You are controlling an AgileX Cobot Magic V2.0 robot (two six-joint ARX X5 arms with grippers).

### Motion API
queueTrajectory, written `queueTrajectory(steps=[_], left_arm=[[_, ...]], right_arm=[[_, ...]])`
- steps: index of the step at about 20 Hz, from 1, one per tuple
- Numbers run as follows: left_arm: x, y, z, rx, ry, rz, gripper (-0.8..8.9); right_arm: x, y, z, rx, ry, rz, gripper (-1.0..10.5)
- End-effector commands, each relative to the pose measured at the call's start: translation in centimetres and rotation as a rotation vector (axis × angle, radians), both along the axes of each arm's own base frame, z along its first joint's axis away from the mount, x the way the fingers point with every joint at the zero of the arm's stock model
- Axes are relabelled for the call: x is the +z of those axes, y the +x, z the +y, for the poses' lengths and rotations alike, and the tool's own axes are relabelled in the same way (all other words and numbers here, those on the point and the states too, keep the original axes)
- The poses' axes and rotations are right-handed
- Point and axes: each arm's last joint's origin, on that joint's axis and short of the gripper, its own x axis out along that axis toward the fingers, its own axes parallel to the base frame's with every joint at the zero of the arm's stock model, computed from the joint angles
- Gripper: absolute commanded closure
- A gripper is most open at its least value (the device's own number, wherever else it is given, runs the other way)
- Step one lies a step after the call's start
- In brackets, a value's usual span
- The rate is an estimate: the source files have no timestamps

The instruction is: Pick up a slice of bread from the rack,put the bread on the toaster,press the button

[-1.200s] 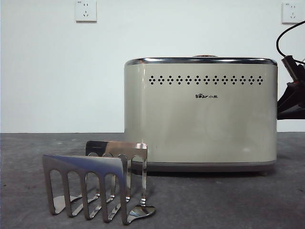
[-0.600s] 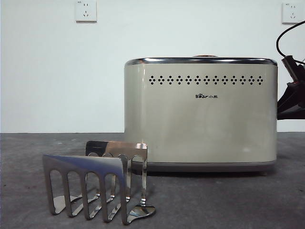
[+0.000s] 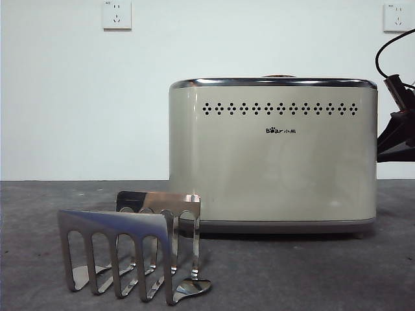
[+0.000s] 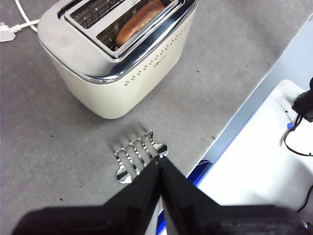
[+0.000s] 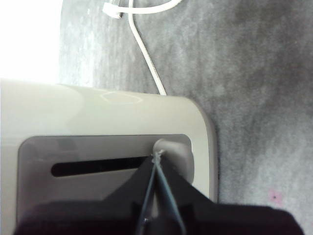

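The cream toaster (image 3: 272,155) stands on the grey table. The slice of bread (image 4: 140,20) sits down in one of its top slots, and in the front view only a sliver of crust (image 3: 280,76) shows above the chrome rim. The steel rack (image 3: 133,249) stands bare in front of the toaster's left end. My left gripper (image 4: 160,162) hangs shut high above the rack (image 4: 138,155), holding nothing. My right gripper (image 5: 156,157) is shut, its tips against the grey lever button (image 5: 172,149) on the toaster's end panel. In the front view that arm (image 3: 397,133) is dark at the right edge.
A white power cord (image 5: 145,58) runs away from the toaster over the table, its plug (image 4: 6,33) lying beside the toaster. The table's edge (image 4: 244,105) lies close past the rack, with a white surface (image 4: 264,161) beyond it. Two wall sockets (image 3: 117,14) sit on the back wall.
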Motion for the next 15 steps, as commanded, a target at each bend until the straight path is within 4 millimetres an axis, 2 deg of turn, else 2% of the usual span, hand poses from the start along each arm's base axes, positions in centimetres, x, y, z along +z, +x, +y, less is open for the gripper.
queueTrajectory(steps=[1, 8, 15], left_arm=[[-0.1, 0.0, 0.0, -0.009, 0.004, -0.006, 8.19], [-0.1, 0.0, 0.0, -0.015, 0.007, -0.010, 8.19], [-0.1, 0.0, 0.0, -0.015, 0.008, -0.010, 8.19]], right_arm=[[-0.8, -0.1, 0.1, -0.010, -0.047, 0.045, 9.5], [3.7, -0.7, 0.2, -0.018, -0.076, -0.080, 9.5], [10.6, -4.1, 0.8, -0.046, -0.150, -0.253, 9.5]])
